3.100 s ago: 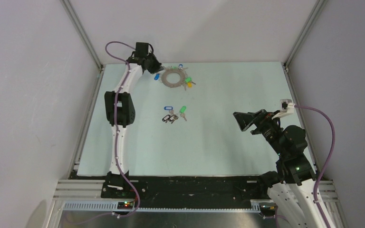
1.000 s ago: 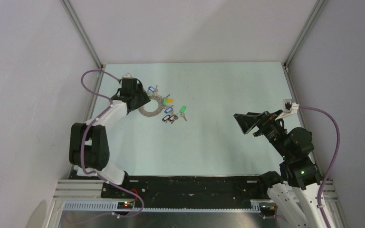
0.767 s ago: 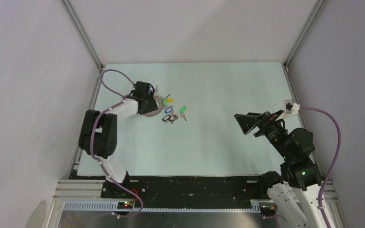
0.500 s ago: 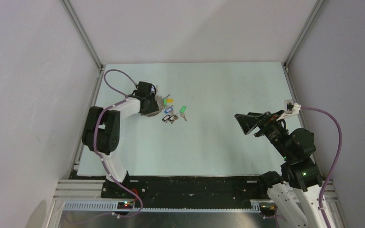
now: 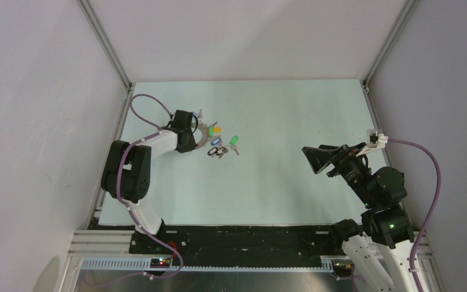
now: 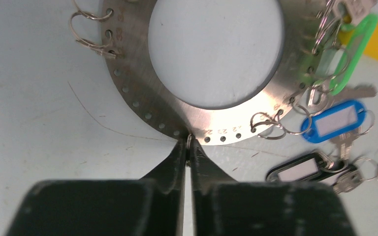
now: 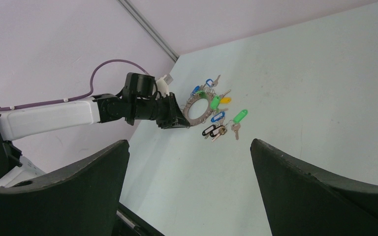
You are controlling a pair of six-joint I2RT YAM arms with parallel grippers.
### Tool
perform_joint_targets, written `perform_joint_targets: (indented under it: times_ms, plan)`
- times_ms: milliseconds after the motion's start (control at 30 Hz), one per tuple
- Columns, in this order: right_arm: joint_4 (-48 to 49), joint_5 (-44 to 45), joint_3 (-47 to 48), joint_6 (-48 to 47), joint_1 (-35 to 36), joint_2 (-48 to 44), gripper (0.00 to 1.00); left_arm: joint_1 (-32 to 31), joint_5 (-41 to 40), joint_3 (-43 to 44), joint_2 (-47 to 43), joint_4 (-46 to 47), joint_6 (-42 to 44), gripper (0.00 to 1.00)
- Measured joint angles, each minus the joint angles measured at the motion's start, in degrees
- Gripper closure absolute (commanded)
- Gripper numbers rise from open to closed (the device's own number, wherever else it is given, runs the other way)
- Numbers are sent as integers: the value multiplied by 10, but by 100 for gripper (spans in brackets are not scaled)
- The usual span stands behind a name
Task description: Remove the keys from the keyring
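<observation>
Your left arm point(image 5: 153, 142) stretched forward, low over table; left gripper point(image 6: 188, 143) jaws pressed almost together. Your right arm point(image 5: 380, 185) folded back, raised; right gripper point(image 7: 188, 145) jaws spread wide, aimed leftward

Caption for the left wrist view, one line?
Left jaws pinch the keyring at its rim; tagged keys lie beside it.

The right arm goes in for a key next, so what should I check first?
1. left gripper shut on the keyring rim: ok.
2. right gripper open: ok.
3. right gripper close to the keys: not ok, far to the right.
4. keys on the keyring to pull: ok, several.
5. hold firm enough for a tug: cannot tell.
</observation>
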Motion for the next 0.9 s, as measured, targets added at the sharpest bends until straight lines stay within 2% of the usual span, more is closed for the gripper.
perform_joint_targets:
  times_ms: [300,500,633,767,900]
  plan:
    - [0,0,0,1,-1,-3,1,0,-7,-2,-15,-20,2,100]
    - [0,-3,1,0,-1,-3,0,0,-15,13,-99,-75,7,100]
    - [0,-16,5,-12,-1,13,1,0,-7,60,-160,-114,18,100]
    - [2,-42,11,-41,-1,47,1,0,29,112,-208,-153,36,100]
    - [18,-83,12,-66,-1,84,3,0,101,158,-243,-192,57,100]
